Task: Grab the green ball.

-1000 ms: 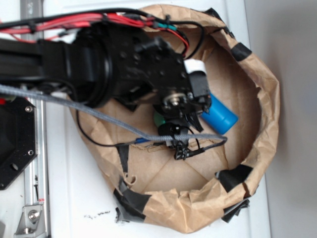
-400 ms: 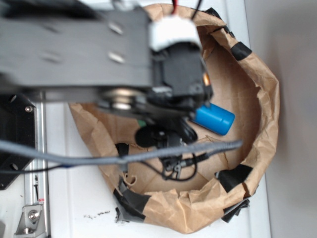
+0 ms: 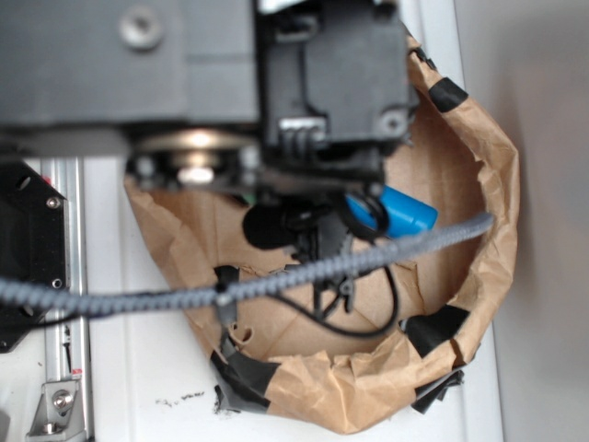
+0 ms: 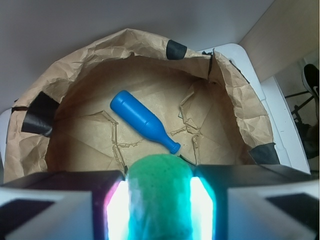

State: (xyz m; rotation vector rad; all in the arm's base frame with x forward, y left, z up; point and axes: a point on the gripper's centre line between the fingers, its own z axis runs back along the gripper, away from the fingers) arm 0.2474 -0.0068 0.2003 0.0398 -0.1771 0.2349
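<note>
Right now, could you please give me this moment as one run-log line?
gripper: shut on green ball | ball: lifted above paper bowl | blue bottle: lying on bowl floor, untouched

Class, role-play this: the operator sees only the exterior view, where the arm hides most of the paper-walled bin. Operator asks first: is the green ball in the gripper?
Observer: Yes. In the wrist view the green ball sits between the fingers of the gripper.
Operator: I see only the blue bottle's body. Which way is it lying?
Observer: The blue bottle lies on its side, neck toward the gripper.
Operator: Is it touching the ball?
Observer: No, bare paper shows between them.
</note>
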